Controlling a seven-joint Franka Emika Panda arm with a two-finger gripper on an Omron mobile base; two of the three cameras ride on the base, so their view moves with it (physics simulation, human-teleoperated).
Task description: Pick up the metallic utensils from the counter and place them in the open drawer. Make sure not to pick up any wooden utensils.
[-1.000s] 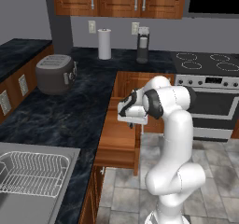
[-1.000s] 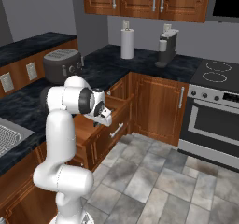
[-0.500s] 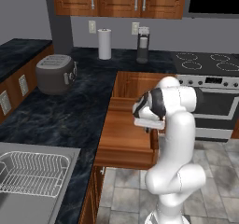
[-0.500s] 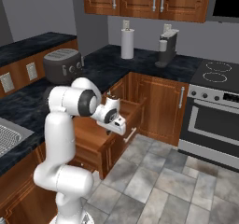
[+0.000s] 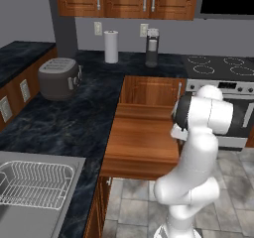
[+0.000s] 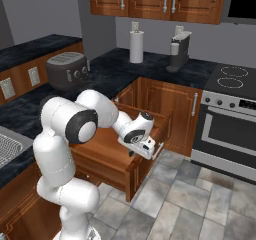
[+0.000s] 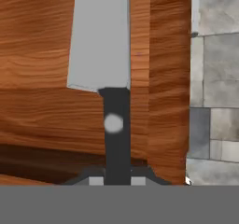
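Hand (image 6: 142, 144): clenched on the knife (image 7: 101, 37); in your hand view the fingertips (image 7: 88, 181) pinch the dark handle from both sides

Knife: grey blade, dark handle with one pale rivet; it runs straight out ahead of the hand, the blade above the drawer's wood

Drawer (image 6: 102, 156): pulled open, directly under and ahead of the hand; your right base view puts the hand over its front corner, by the front panel

Floor (image 7: 215, 59): grey tiles, just past the drawer's edge on one side of the hand

Counter (image 6: 106, 72): dark marbled top, behind the drawer and well away from the hand
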